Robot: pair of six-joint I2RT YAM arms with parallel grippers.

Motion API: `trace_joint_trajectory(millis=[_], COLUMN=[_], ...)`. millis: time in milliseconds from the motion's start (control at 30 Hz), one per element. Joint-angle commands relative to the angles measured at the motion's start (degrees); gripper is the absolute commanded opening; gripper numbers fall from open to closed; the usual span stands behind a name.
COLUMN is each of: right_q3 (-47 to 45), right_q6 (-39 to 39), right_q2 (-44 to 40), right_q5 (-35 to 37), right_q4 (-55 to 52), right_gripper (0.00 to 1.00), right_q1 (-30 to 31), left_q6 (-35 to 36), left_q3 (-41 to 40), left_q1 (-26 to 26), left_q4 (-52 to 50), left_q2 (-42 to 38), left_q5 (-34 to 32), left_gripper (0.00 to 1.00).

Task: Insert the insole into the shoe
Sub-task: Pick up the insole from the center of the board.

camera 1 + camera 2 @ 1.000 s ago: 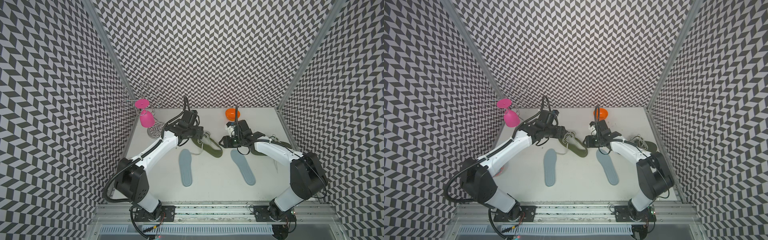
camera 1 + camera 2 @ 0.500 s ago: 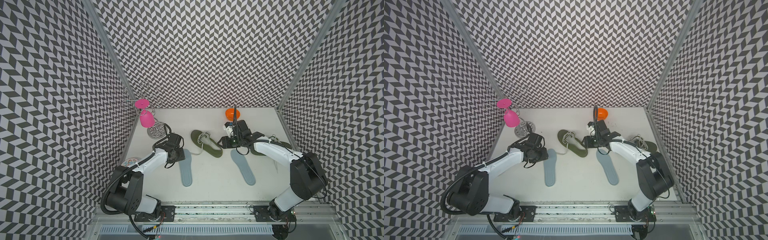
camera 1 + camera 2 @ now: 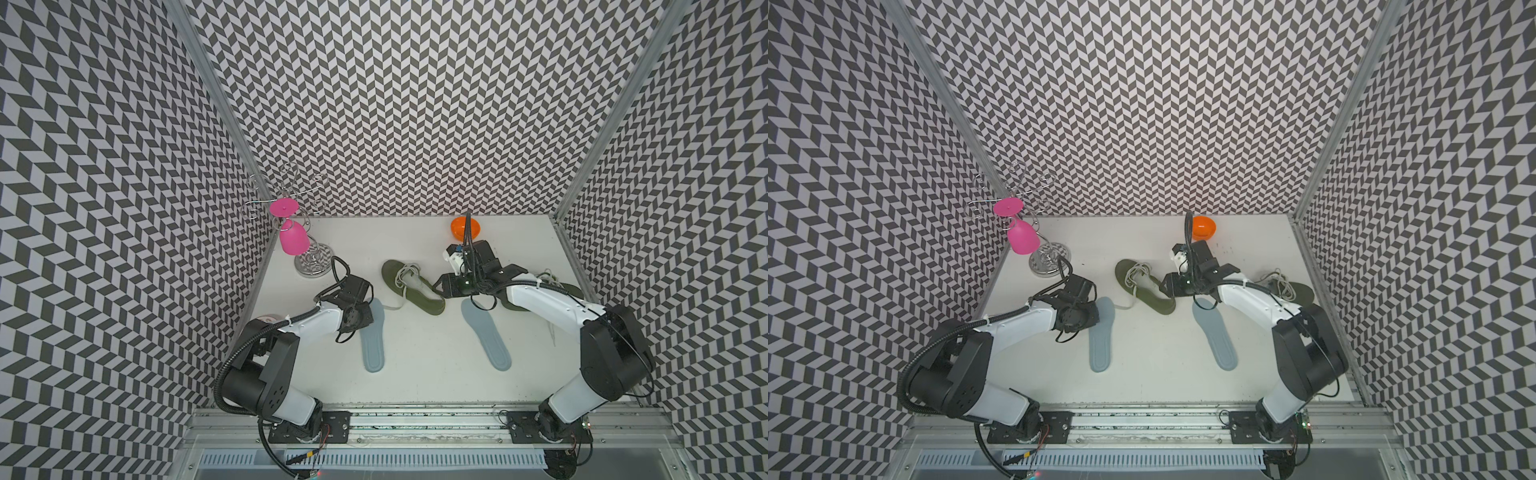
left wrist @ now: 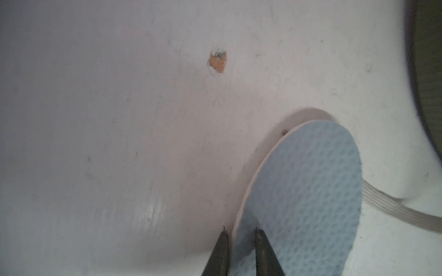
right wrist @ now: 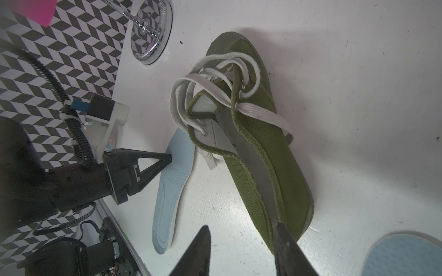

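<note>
An olive green shoe [image 3: 415,286] [image 3: 1146,291] with loose white laces lies flat mid-table, its opening facing up [image 5: 251,143]. A pale blue insole [image 3: 374,340] [image 3: 1102,336] lies just left of it. My left gripper [image 4: 241,231] is shut on the edge of this insole [image 4: 311,191] near its toe end; in both top views the arm covers only the left edge of that end. My right gripper [image 5: 241,234] is open at the shoe's heel. One of its fingers hovers over the heel rim and the other hangs over bare table.
A second blue insole [image 3: 486,336] [image 5: 406,255] lies right of the shoe. A second green shoe [image 3: 1287,286] sits partly under my right arm. A chrome rack [image 3: 313,259] holding a pink glass [image 3: 293,239] stands back left. An orange bowl [image 3: 465,227] is at the back.
My left arm drew back from the shoe to the left insole's toe end, and its jaws closed on the edge. The right arm and the shoe stayed put.
</note>
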Motion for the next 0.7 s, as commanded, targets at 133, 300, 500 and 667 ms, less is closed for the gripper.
trace_joint_trajectory(millis=[133,300,500,667], right_q3=[2.80,3.79,7.26,8.32], right_q6=[-2.04,-2.04,0.38,2.47], right_q2=[-2.59,-4.05,-4.04,-2.95], right_q5=[-0.24,-0.90,-3.93,-9.42], right_q4=[-0.99,-0.40,2.03,6.59], right_gripper=[0.44,0.47,0.56,0.63], right_q1=[1.53,4.14,8.09,8.25], left_q6=[-2.50,-0.05,4.87,7.09], left_q3=[0.11,5.38,12.68,18.72], left_q1=[0.17,0.13,-0.09,-1.40], left_q4=[-0.51,-4.05,-6.34,-6.05], left_q2=[-7.70,-11.71,-16.81,-18.69], left_q5=[-4.49,-3.98,-2.92,-0.97], left_gripper=[0.00,0.00,0.00,0.00])
